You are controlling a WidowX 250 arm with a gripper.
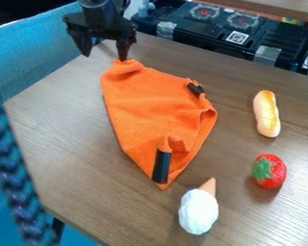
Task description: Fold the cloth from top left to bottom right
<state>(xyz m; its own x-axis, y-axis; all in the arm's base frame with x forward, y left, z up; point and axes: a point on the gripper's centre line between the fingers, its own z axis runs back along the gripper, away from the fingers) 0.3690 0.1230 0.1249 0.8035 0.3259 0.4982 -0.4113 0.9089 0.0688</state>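
Note:
My black gripper (104, 52) hangs at the upper left, over the table's far edge. Its two fingers are spread wide, with nothing visible held between them. The right fingertip meets the top corner of the orange cloth (153, 108) in the view; whether it touches or hovers, I cannot tell. The cloth lies in the middle of the table, narrowing to a point at the bottom. Its right side is bunched and folded over. Two black pieces show on it, one near the right corner (195, 90) and a longer one near the bottom tip (161, 166).
On the right side of the wooden table (66, 129) lie a bread roll (266, 114) and a red strawberry (272, 171). A toy ice cream cone (199, 210) is just below the cloth. Behind the table stands a black case (214, 29); a blurred braided cable (12, 168) crosses the left foreground.

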